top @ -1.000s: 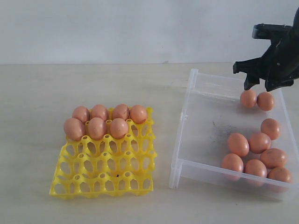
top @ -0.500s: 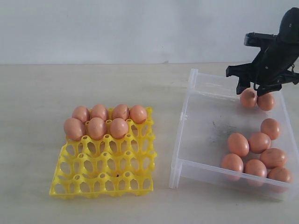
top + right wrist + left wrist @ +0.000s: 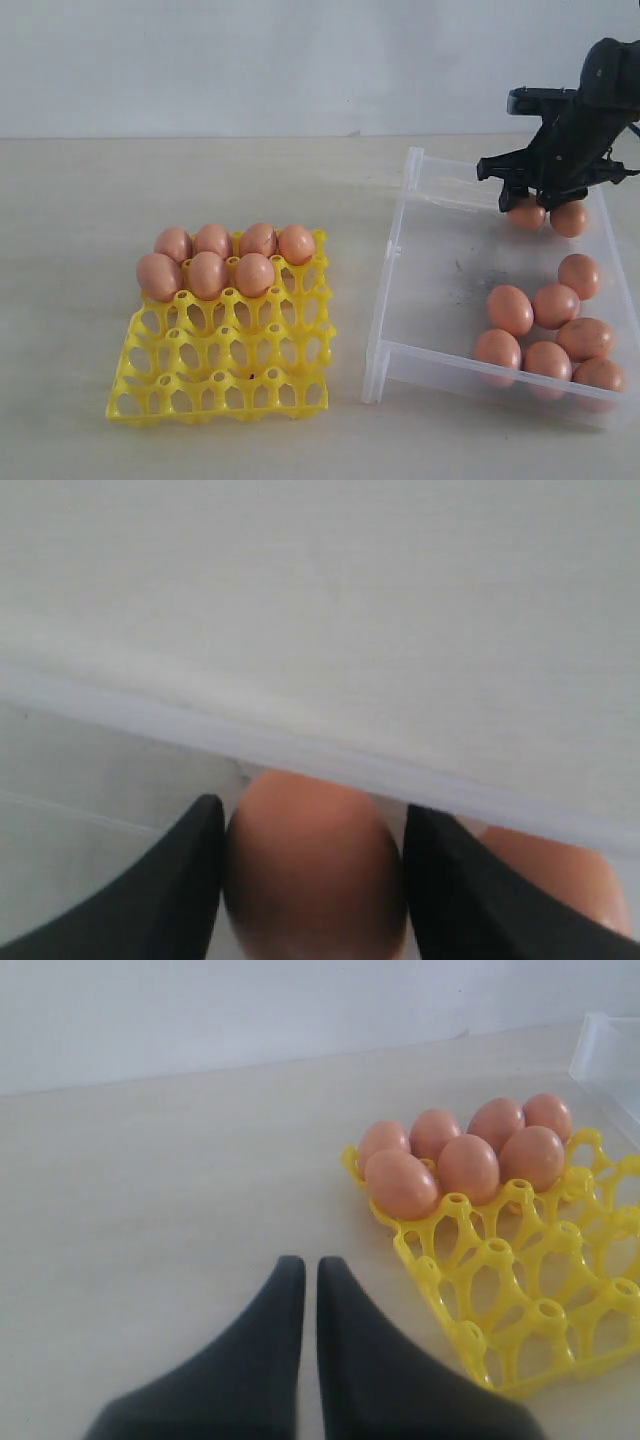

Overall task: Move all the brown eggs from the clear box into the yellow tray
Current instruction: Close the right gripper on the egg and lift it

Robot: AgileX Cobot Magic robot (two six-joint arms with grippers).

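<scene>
Snugly, right fingers clasping brown egg

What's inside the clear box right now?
Nine brown eggs: seven toward the near end, two at the far end. The right gripper straddles one, covering its top.

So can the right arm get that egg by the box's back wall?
Looks like yes: the right tool straddles that egg, a finger tight on each side. Nothing covers it, and the neighbouring egg sits outside the fingers.

On table: yellow tray, clear box
</scene>
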